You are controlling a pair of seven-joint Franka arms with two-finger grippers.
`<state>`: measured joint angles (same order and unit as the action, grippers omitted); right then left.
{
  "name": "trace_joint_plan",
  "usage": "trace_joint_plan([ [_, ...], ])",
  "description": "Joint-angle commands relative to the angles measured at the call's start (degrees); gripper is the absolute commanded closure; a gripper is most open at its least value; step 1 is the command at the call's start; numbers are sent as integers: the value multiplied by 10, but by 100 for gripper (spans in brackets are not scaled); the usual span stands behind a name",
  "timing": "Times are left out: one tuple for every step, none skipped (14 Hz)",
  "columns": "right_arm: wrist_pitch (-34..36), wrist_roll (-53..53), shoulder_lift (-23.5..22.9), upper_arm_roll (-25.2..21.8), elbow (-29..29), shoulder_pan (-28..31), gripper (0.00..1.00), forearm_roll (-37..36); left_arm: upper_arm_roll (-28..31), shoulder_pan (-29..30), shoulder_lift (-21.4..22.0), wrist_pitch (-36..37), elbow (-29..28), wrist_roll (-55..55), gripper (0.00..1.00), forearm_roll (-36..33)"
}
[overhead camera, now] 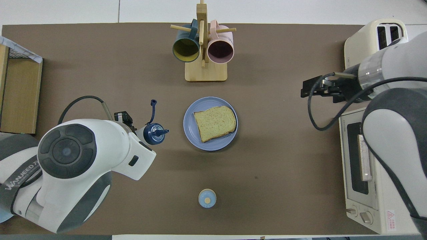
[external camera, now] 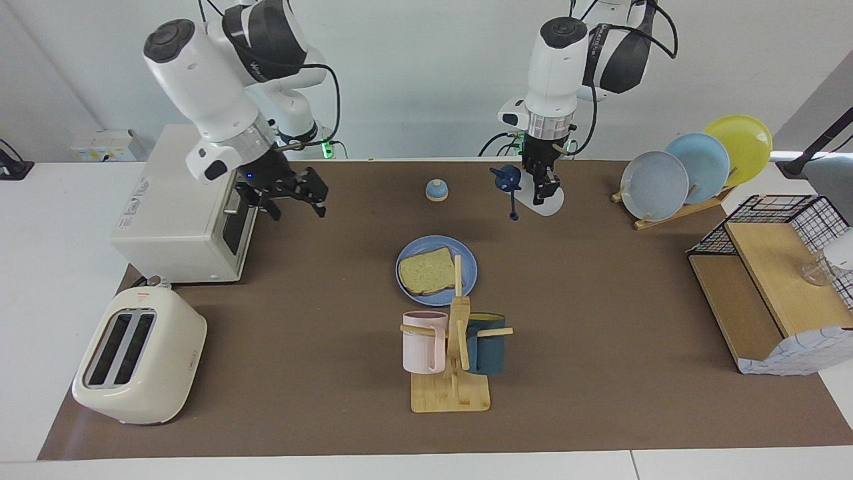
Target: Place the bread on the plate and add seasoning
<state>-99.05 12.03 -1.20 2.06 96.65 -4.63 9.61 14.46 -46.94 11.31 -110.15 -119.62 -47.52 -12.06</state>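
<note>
Toaster [external camera: 136,357]: closest to my facing camera, cream, two slots, at the right arm's end of the desk; a small red triangle mark sits on top, its print too small for me to read.
Mug tree [external camera: 455,360]: wooden stand with a pink mug [external camera: 424,341] and a dark teal mug [external camera: 486,343], next nearer to the robots.
Bread [external camera: 427,271]: one tan slice lying flat on the blue plate [external camera: 468,288], mid-desk. I judge the first half of the task done.
Seasoning bottle [external camera: 548,199]: the left gripper [external camera: 543,183] is closed around it, tilted, cap [overhead camera: 153,133] pointing toward the plate, flip lid dangling open. It is over bare desk beside the plate.
Risk 1: any squeeze now would land seasoning on the mat; I need it over the bread first.
Risk 2: the tilted bottle could slip in a light grip.
Right gripper [external camera: 293,193]: fingers spread, holding nothing, moving fast through the air in front of the toaster oven [external camera: 183,207].
Bell [external camera: 437,191]: blue dome, near the robots.
Writing: "WANJEED…" on the left arm in the overhead view, partly cut off; a warning sticker and side label on the oven, unreadable.
</note>
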Motion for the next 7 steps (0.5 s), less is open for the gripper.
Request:
trace_joint_plan([
  [94,-14,1,8,-65,21,0,-62,-6,-7,-69,46,71,35,100,-30],
  [119,-44,2,8,-77,33,0,-77,-9,-19,-93,59,90,64,100,-65],
  [136,-73,7,7,-75,45,0,-82,-9,-34,-112,71,104,86,100,-80],
  [137,-89,11,6,-66,51,0,-85,-9,-40,-132,84,118,92,100,-86],
  [145,-94,12,-5,-66,52,0,-92,-9,-52,-152,97,131,94,100,-103],
  [146,-97,15,-27,-63,36,0,-92,-8,-69,-174,107,143,103,100,-119],
  [148,-112,22,-49,-54,10,0,-93,-8,-80,-188,124,153,112,100,-138],
])
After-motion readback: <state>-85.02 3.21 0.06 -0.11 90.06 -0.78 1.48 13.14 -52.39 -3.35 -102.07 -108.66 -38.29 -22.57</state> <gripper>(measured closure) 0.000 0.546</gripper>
